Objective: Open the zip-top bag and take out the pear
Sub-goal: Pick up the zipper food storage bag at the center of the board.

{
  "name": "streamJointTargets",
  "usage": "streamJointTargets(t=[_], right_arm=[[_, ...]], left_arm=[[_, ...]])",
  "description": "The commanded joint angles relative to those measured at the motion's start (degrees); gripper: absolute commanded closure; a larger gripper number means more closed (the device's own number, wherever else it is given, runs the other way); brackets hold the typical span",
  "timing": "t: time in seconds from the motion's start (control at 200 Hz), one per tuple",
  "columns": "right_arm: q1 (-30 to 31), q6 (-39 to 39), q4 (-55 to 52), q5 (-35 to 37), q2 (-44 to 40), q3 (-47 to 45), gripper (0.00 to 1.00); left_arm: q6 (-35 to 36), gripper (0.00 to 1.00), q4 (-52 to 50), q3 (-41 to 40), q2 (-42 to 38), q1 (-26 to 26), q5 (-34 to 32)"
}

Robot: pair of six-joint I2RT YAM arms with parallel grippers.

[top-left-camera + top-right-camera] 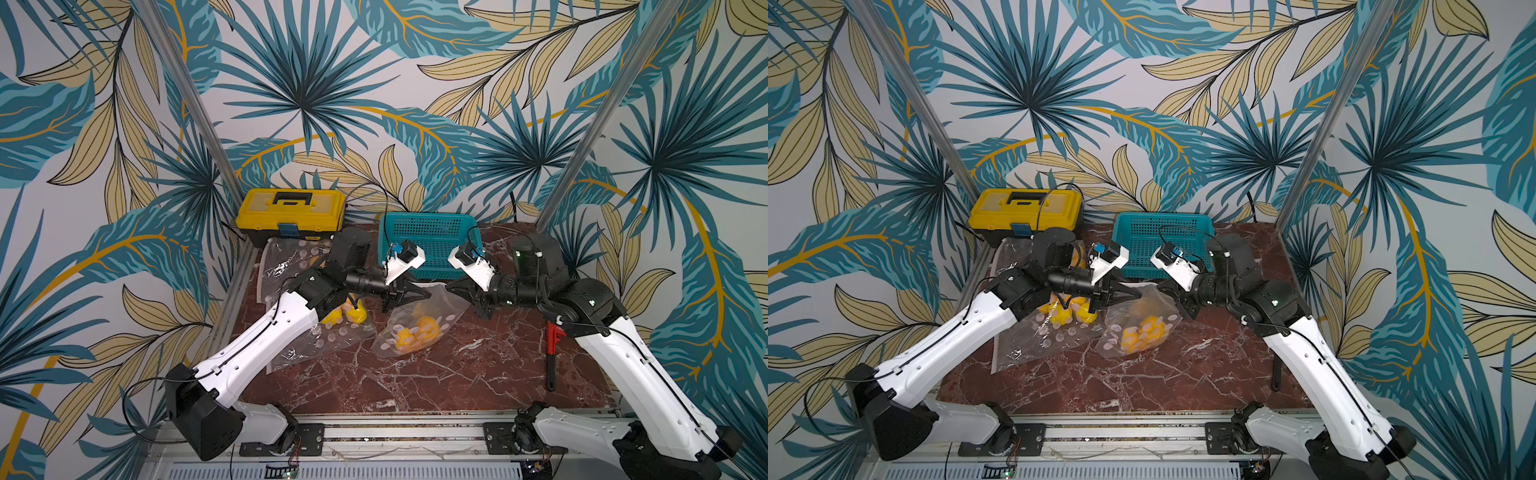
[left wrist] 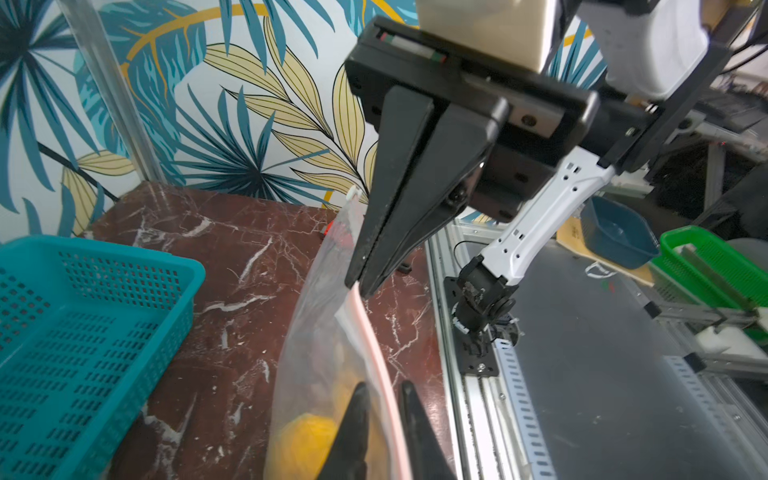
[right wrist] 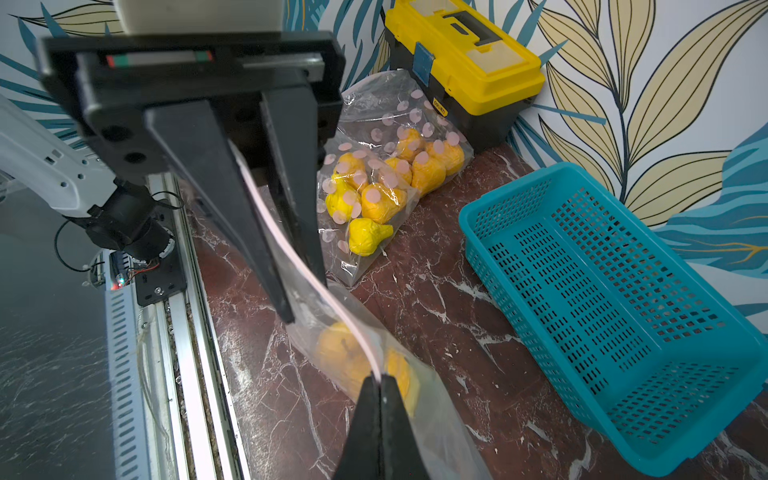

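Note:
The clear zip-top bag (image 1: 440,305) hangs mid-table between my two grippers, its lower part resting on the marble. Yellow pears (image 1: 422,330) lie in the bottom of it, also seen in the left wrist view as a pear (image 2: 307,432) through the plastic. My left gripper (image 2: 384,388) has its jaws close together around the pink zip strip (image 2: 374,332). My right gripper (image 3: 379,376) is shut tight on the same strip further along. In both top views the two grippers (image 1: 428,293) (image 1: 1158,286) face each other across the bag's top edge.
A second clear bag (image 3: 386,178) with several pears lies under my left arm. A yellow toolbox (image 1: 291,208) and a teal basket (image 1: 432,232) stand at the back. A red pipe wrench (image 1: 552,345) lies near my right arm.

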Motion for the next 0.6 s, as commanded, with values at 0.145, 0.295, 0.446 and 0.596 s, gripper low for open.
streamJointTargets(t=[0.145,0.295,0.446,0.596], right_arm=[[-0.3,2.2,5.0,3.4,-1.0,-1.6,0.41],[-2.9,2.4,9.5,2.1,-3.4,-5.8,0.27],[-11.1,1.4,12.0,-8.0,-6.6,-10.2,0.22],[-19.0,2.3,16.0,-22.4,-8.5,-15.0,0.22]], left_arm=[[1.8,1.00,0.3,-1.6,-3.0,0.3,-2.6],[2.2,1.00,0.3,-4.2,-4.7,1.9,0.0],[3.1,1.00,0.3,-7.2,-6.5,5.2,5.4],[3.8,1.00,0.3,-9.9,-8.1,7.9,6.9]])
